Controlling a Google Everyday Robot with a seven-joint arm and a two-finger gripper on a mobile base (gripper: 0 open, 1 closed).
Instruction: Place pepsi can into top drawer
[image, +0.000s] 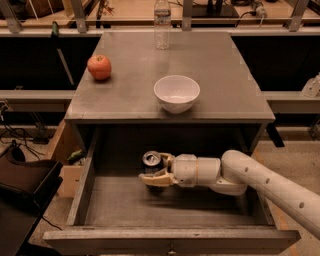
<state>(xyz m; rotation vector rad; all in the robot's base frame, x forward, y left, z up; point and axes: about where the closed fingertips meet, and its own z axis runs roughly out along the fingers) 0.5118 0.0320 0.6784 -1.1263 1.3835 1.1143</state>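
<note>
**Down in the drawer: can sitting between the gripper's fingers**

The pepsi can (152, 160) is standing upright inside the top drawer (150, 204), toward the back of its flat grey bottom and a little left of the middle, its silver top facing up. The gripper (153, 171) is reaching in from the right with its fingers opening loosely around the can, not gripping it. The white arm (260, 181) is stretching away over the drawer's right wall toward the lower right corner. The drawer is hanging fully pulled out beneath the grey table (215, 75). On the tabletop a white bowl (176, 93) is sitting near the front edge, a red apple (99, 67) is lying to the left, and a clear water bottle (162, 22) is standing at the back edge. Dark cables (20, 135) are trailing across the floor to the left.
</note>
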